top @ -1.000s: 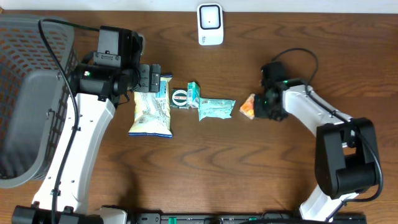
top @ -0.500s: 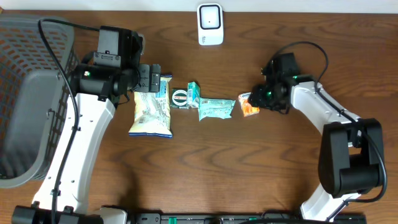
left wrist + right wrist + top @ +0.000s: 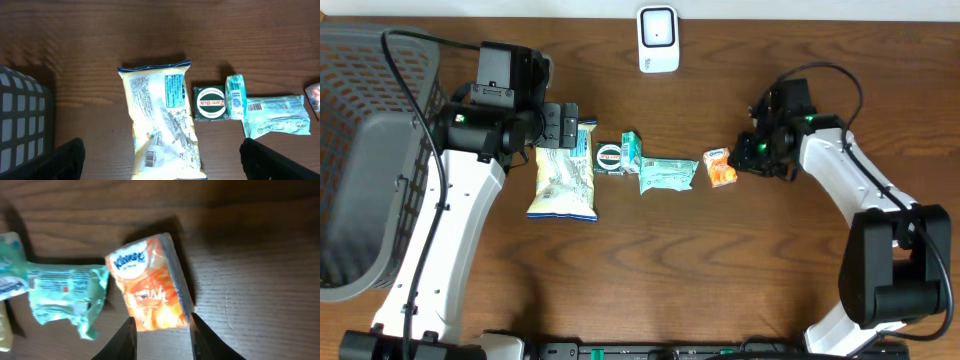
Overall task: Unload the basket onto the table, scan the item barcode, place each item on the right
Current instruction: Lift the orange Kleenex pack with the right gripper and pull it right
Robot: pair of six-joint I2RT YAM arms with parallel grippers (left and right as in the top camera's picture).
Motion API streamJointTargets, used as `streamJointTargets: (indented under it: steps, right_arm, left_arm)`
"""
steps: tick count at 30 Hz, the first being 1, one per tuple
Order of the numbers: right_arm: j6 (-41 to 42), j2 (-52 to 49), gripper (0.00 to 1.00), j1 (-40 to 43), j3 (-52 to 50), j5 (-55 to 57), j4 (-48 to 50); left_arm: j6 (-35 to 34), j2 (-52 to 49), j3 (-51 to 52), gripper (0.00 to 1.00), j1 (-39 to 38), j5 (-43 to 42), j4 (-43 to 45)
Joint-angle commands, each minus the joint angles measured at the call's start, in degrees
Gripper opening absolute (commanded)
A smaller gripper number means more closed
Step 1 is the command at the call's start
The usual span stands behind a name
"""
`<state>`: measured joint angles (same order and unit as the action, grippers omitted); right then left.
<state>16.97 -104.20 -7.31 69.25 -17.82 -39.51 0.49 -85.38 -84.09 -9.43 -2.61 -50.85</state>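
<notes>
The Kleenex tissue pack (image 3: 150,282) lies flat on the worktop (image 3: 720,260), at about 3 o'clock from the middle of the overhead view. It is a small oblong soft pack, orange on its face, with a white corner carrying the blue Kleenex name and pale lettering across the orange. One long side shows a grey-blue edge. No barcode shows on the upturned face.

At its 9 o'clock, just beside it, lies a mint-green wrapped pouch (image 3: 667,174) with a barcode label.

The right gripper (image 3: 162,330) comes in from the pack's 3 o'clock. Its jaws stand apart above the pack's near end, with nothing between them.

The left gripper (image 3: 161,145) hangs over a pale yellow snack bag (image 3: 162,127) at 9 o'clock, jaws spread wide and grasping nothing.

The white barcode scanner (image 3: 658,40) stands at 12 o'clock, well apart from the pack.
</notes>
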Motion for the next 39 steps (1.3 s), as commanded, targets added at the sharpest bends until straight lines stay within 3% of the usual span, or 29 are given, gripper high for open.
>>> streamJointTargets:
  steps: [1,16,18,22,27,32,39]
  right_arm:
    - [-0.61,-1.22,0.30,0.09,-2.14,-0.59,1.75]
    - [-2.45,-8.92,0.29,0.07,-3.06,-2.36,4.63]
    - [-2.45,-10.08,0.24,0.11,-3.06,-3.19,4.61]
    - [-2.43,-9.81,0.01,0.22,-2.95,-3.58,4.26]
    - [-2.47,-6.91,0.01,0.79,-1.77,-5.55,1.22]
    - [-6.12,-0.26,0.01,4.07,-0.11,-19.15,-1.49]
    - [-7.89,4.90,0.01,12.22,0.04,-46.10,1.77]
  left_arm:
    - [1.01,0.00,-0.50,0.98,0.26,0.31,-0.13]
    - [1.01,0.00,-0.50,0.98,0.26,0.31,-0.13]
    - [1.01,0.00,-0.50,0.98,0.26,0.31,-0.13]
    - [1.01,0.00,-0.50,0.98,0.26,0.31,-0.13]
    - [1.01,0.00,-0.50,0.98,0.26,0.31,-0.13]
    - [1.01,0.00,-0.50,0.97,0.26,0.31,-0.13]
    - [1.01,0.00,-0.50,0.98,0.26,0.31,-0.13]
